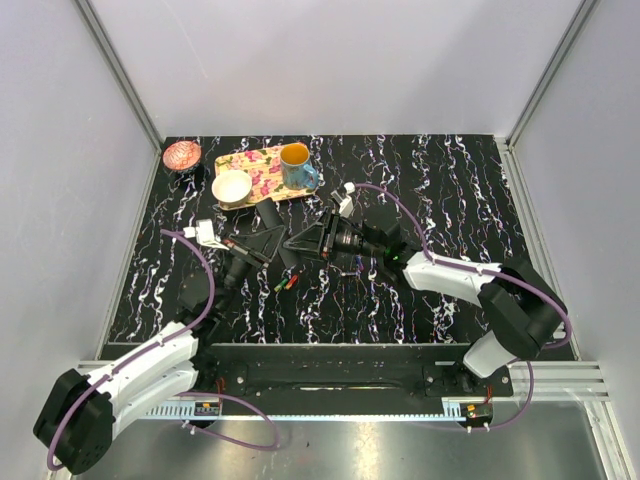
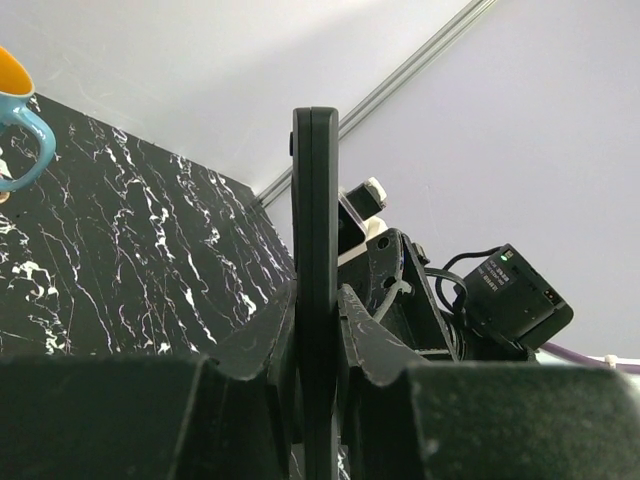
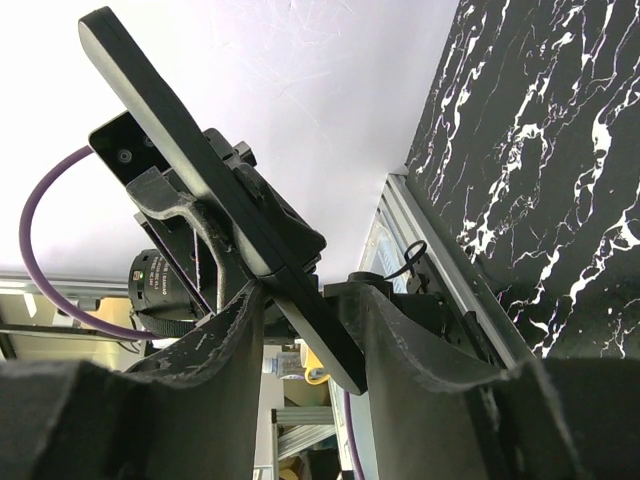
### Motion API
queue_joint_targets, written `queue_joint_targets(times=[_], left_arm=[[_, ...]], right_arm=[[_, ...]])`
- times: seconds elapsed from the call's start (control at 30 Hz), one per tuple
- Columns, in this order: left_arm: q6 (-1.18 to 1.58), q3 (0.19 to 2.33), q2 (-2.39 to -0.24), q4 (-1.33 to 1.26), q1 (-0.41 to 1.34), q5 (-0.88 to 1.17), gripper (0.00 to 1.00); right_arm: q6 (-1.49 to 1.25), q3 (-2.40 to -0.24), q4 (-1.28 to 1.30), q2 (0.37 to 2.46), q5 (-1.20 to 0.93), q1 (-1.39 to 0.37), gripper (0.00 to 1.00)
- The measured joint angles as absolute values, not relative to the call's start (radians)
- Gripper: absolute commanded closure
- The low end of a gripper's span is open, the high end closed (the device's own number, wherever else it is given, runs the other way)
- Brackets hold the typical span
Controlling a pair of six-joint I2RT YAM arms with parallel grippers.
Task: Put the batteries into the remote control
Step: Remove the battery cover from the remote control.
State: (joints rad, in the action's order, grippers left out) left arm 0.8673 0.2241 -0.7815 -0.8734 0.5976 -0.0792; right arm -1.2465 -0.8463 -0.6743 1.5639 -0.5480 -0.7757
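Observation:
The remote control, a thin black slab, stands edge-on between my left gripper's jaws, which are shut on it. In the right wrist view the same remote control runs slantwise, and its lower end is pinched between the fingers of my right gripper. From above, the left gripper and right gripper meet tip to tip over the middle of the table, and the remote between them is hard to make out. Two small batteries, red and green, lie on the table just in front of the grippers.
A floral yellow tray at the back carries a blue mug and a white bowl. A pink bowl sits in the back left corner. The enclosure walls stand on three sides.

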Motion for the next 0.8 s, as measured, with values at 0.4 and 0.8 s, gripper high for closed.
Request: queue_joint_targets(times=[0.4, 0.8], left_arm=[[0.857, 0.240, -0.788, -0.865, 0.604, -0.067, 1.00], [0.842, 0.241, -0.794, -0.863, 0.605, -0.056, 1.00]], right_arm=[[-1.235, -0.846, -0.627, 1.534, -0.548, -0.772, 0.63], [-1.235, -0.841, -0.607, 1.527, -0.548, -0.771, 0.53]])
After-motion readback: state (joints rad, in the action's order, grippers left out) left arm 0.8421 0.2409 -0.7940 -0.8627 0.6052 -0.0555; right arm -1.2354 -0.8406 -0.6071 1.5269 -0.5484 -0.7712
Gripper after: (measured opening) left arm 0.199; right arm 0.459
